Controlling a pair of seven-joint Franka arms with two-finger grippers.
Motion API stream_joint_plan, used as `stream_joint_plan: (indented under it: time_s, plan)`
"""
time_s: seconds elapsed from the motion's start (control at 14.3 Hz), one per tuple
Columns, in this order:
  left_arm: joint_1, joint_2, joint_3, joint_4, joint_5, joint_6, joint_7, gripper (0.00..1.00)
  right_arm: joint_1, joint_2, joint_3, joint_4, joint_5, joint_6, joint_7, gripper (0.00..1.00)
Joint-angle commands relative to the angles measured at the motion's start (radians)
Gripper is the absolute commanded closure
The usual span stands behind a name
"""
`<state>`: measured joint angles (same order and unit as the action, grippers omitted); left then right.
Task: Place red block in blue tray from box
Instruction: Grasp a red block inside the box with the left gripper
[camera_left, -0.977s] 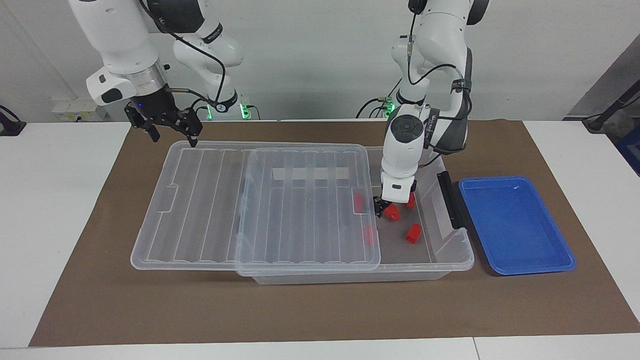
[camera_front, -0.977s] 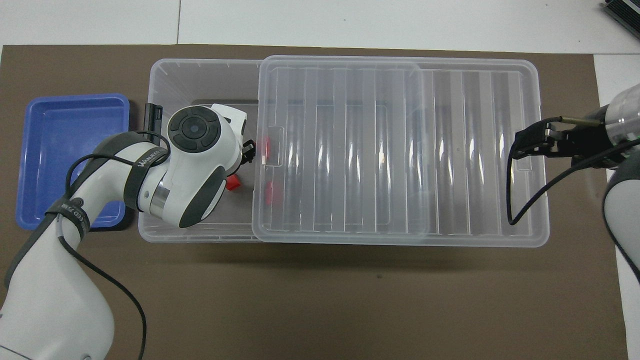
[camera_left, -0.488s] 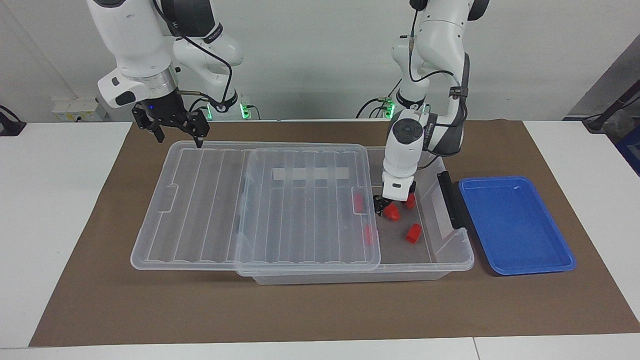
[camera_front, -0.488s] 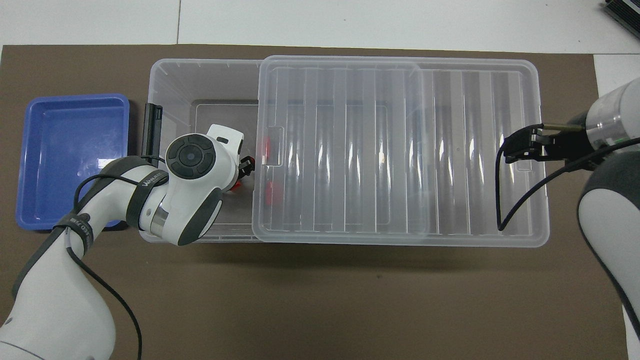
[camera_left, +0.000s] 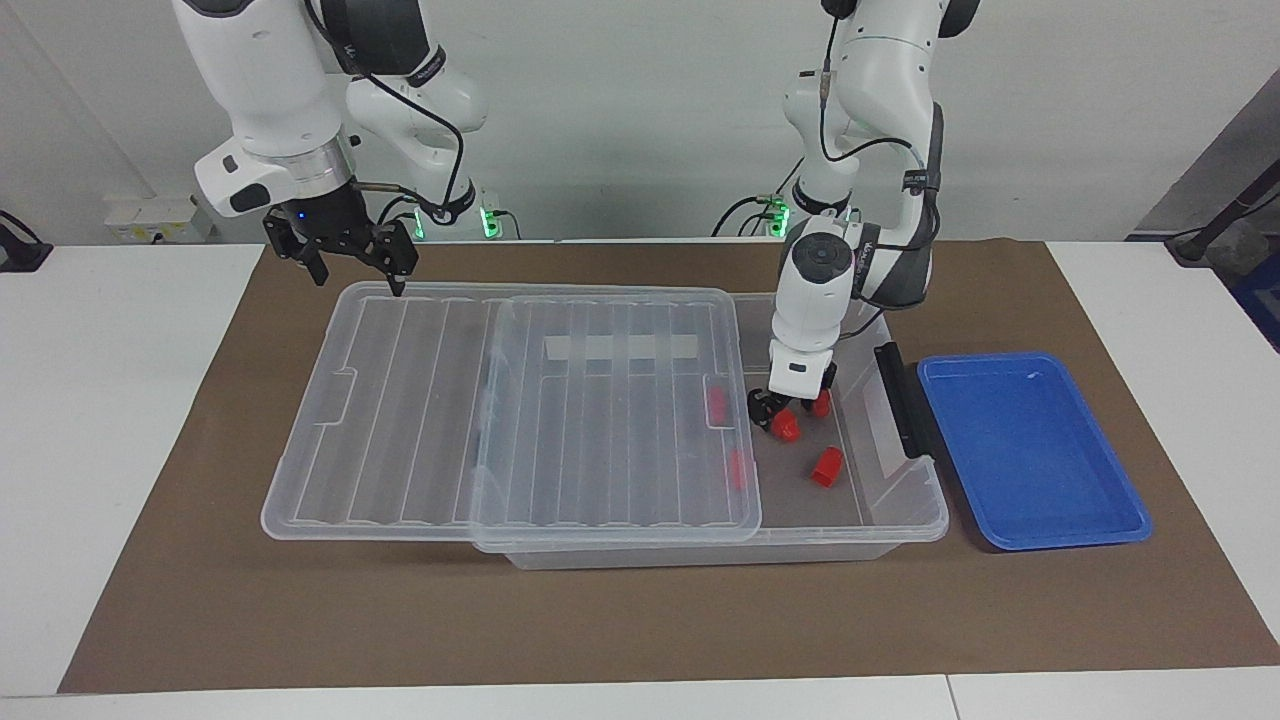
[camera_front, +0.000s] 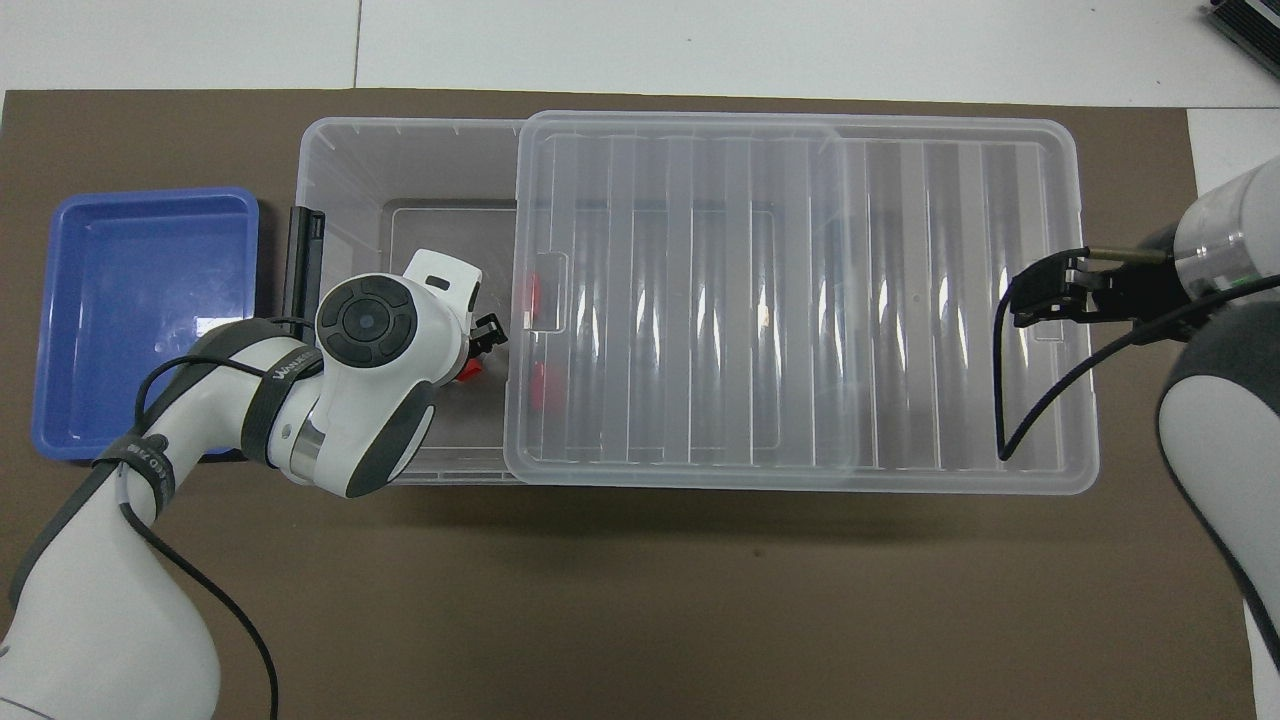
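Observation:
The clear box (camera_left: 905, 520) lies on the brown mat, its ribbed lid (camera_left: 500, 400) slid toward the right arm's end so that the end next to the blue tray (camera_left: 1030, 450) is uncovered. My left gripper (camera_left: 778, 412) is down in that uncovered end, open, its fingers on either side of a red block (camera_left: 785, 428) on the box floor. Two more red blocks (camera_left: 826, 466) lie loose beside it and two show through the lid (camera_front: 533, 293). The blue tray (camera_front: 140, 320) holds nothing. My right gripper (camera_left: 345, 268) hangs open high over the lid's end away from the blue tray.
A dark grey latch (camera_left: 903, 400) runs along the box wall between the left gripper and the tray. The lid (camera_front: 790, 300) overhangs the box (camera_front: 400, 160) at the right arm's end. White table borders the brown mat (camera_left: 640, 620).
The left gripper's fingers have drawn in around the red block and its wrist has shifted slightly. The right gripper has drifted a little above the lid and stays open.

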<state>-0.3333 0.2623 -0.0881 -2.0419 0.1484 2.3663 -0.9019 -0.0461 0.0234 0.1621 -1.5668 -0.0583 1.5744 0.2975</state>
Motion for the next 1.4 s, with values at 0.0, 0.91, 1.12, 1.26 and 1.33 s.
stream_joint_plan:
  time_s: [0.0, 0.91, 1.12, 1.26, 1.33]
  plan:
    - [0.008, -0.021, -0.001, -0.040, -0.006, 0.042, 0.011, 0.24, -0.035, -0.014, 0.011, -0.019, 0.009, 0.004, 0.014, 0.00]
    - [0.008, -0.015, 0.001, -0.054, -0.006, 0.073, 0.000, 0.81, -0.038, 0.000, 0.011, 0.050, 0.045, -0.068, -0.038, 0.00]
    - [0.023, -0.018, 0.001, -0.011, -0.006, 0.022, 0.008, 1.00, -0.037, -0.002, 0.011, 0.048, 0.045, -0.068, -0.038, 0.00]
    - [0.033, -0.029, 0.002, 0.041, -0.006, -0.066, 0.011, 1.00, -0.037, -0.003, 0.011, 0.047, 0.045, -0.068, -0.040, 0.00]
    - [0.042, -0.032, 0.002, 0.084, -0.004, -0.131, 0.015, 1.00, -0.037, -0.003, 0.011, 0.047, 0.045, -0.068, -0.040, 0.00]
